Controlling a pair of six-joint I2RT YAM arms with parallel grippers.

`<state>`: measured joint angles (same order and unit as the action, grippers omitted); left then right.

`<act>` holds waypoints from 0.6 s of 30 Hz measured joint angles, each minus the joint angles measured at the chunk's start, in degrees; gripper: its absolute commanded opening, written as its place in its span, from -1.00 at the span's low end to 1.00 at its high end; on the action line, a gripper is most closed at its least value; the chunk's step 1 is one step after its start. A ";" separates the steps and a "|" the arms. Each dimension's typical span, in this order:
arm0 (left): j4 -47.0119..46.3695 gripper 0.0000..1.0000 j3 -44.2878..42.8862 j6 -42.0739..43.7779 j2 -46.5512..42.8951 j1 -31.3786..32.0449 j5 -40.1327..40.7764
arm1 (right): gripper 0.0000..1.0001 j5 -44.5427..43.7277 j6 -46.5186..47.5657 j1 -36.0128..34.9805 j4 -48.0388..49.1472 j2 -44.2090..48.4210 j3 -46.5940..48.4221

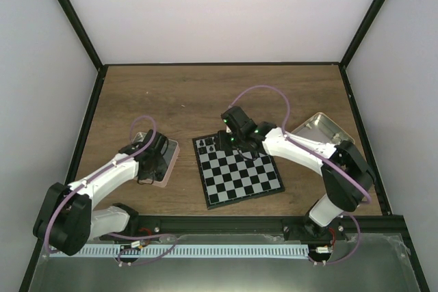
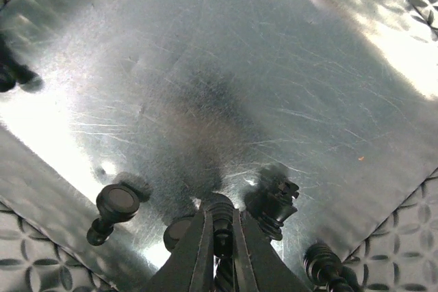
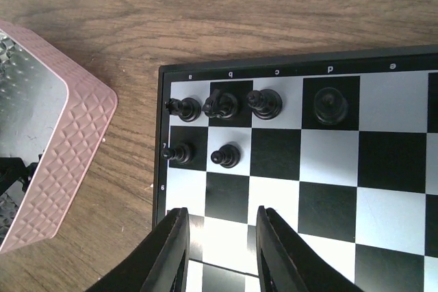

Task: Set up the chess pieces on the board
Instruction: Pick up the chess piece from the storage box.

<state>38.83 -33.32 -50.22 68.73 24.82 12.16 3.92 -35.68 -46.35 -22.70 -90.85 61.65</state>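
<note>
In the left wrist view my left gripper (image 2: 220, 213) is shut on a black chess piece (image 2: 223, 218) down on the metal floor of the pink-rimmed tray (image 2: 239, 66). Other black pieces lie beside it: one on its side (image 2: 113, 206), one with a notched top (image 2: 277, 203), another at the bottom right (image 2: 321, 264). The board (image 3: 328, 189) holds several black pieces at its corner, among them a back-row one (image 3: 265, 104) and a pawn (image 3: 226, 156). My right gripper (image 3: 222, 220) hovers open over bare squares just below them, holding nothing. From above, the left gripper (image 1: 147, 169) and right gripper (image 1: 231, 143) are apart.
The pink tray (image 1: 168, 162) sits just left of the board (image 1: 239, 172), its patterned rim (image 3: 61, 169) close to the board's edge. A metal tin (image 1: 325, 131) lies at the right behind the right arm. Black frame posts border the wooden table.
</note>
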 measured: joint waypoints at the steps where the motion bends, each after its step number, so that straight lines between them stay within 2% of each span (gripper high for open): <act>1: 0.09 -0.91 -0.07 0.09 -0.02 0.00 0.17 | -0.42 -0.20 -0.04 0.00 -0.02 0.09 0.00; 12: 2.10 -0.91 -9.22 4.07 -4.42 -0.09 1.01 | -0.40 -5.73 -3.02 0.22 1.92 7.80 -4.31; 18: -0.48 -0.92 -13.07 8.52 -4.02 0.44 -6.91 | -0.39 -10.36 -6.88 2.21 3.06 15.37 -9.05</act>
<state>38.35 -46.39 -41.69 64.71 25.26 5.26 -6.44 -42.57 -44.14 -19.64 -75.48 52.60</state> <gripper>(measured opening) 0.070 0.302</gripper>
